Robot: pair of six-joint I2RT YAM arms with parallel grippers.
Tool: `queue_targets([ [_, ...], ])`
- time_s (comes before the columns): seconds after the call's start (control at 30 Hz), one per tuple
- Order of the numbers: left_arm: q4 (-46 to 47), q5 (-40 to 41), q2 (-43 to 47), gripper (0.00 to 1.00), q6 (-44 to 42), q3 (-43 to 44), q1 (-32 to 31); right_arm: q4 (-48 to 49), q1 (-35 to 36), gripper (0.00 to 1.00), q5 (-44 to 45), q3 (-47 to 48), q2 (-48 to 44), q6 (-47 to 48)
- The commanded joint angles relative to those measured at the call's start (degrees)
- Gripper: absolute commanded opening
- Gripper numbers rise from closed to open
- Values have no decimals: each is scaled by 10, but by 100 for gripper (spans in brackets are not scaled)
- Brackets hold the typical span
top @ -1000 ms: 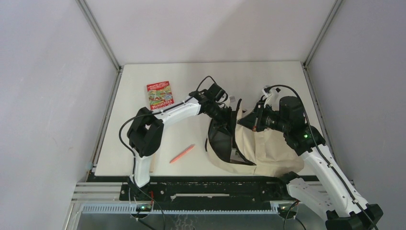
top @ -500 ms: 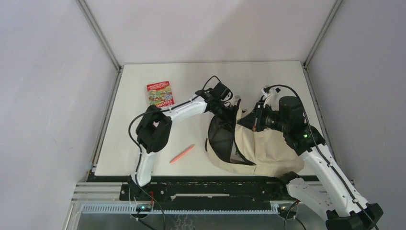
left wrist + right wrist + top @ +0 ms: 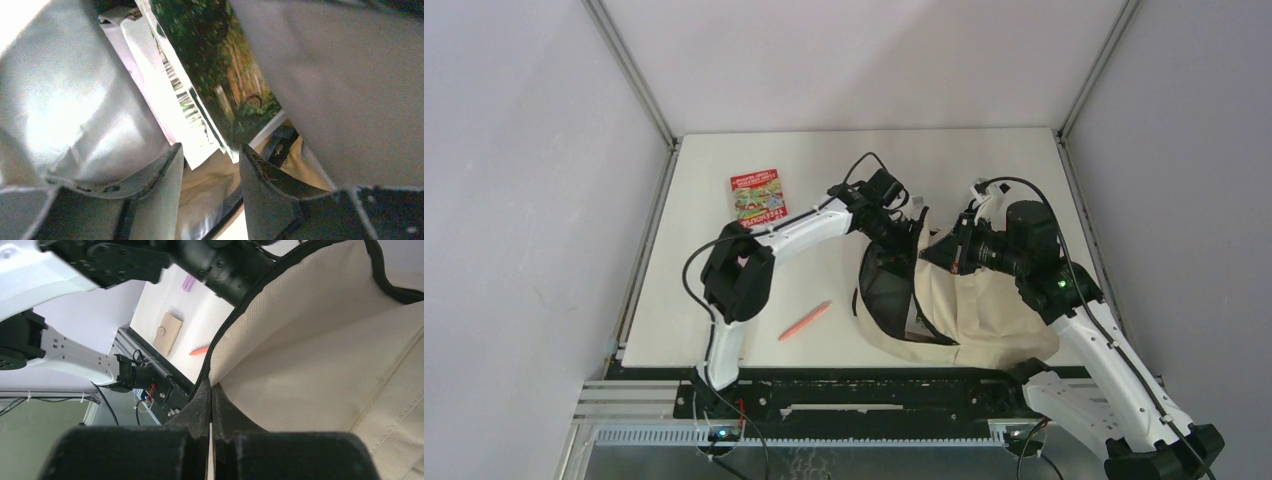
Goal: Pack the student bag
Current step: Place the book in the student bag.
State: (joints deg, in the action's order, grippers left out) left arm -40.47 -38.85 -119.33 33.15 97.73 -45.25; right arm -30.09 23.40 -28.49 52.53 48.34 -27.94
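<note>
The cream student bag (image 3: pixel 984 300) lies on its side at the right, its dark-lined mouth (image 3: pixel 886 290) facing left. My left gripper (image 3: pixel 902 238) reaches into that mouth from the upper left. In the left wrist view its fingers (image 3: pixel 260 175) stand apart and open around nothing (image 3: pixel 210 157). Just beyond the tips, a book with a green picture cover (image 3: pixel 220 65) and white paper sheets (image 3: pixel 165 95) rest against the grey lining. My right gripper (image 3: pixel 210 390) is shut on the bag's cream rim beside the black zipper (image 3: pixel 235 315) and holds it up (image 3: pixel 941 250).
A red book (image 3: pixel 758 198) lies at the table's back left. An orange pen (image 3: pixel 805 320) lies near the front edge, left of the bag. The right wrist view also shows a tan wallet-like case (image 3: pixel 167 332) and a purple object (image 3: pixel 188 282) on the table.
The left arm's elbow has swung a little to the right and its wrist has shifted slightly with it. The right arm and the bag have held still.
</note>
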Motion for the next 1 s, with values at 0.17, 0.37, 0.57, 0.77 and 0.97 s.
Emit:
queue_targets([
  [0.17,-69,80,187,49,-85,-89,42,32,9,0,15,5,-10,6],
  [0.37,-69,124,302,50,-93,-187,168,19,89,0,139,-8,36,21],
  [0.57,-52,212,364,52,-85,-226,308,90,155,0,164,-7,188,-28],
  [0.77,-58,350,361,62,-114,-213,363,33,142,0,270,-4,318,-53],
  [0.97,-43,317,306,62,-129,-178,413,-15,119,8,352,-47,309,-55],
])
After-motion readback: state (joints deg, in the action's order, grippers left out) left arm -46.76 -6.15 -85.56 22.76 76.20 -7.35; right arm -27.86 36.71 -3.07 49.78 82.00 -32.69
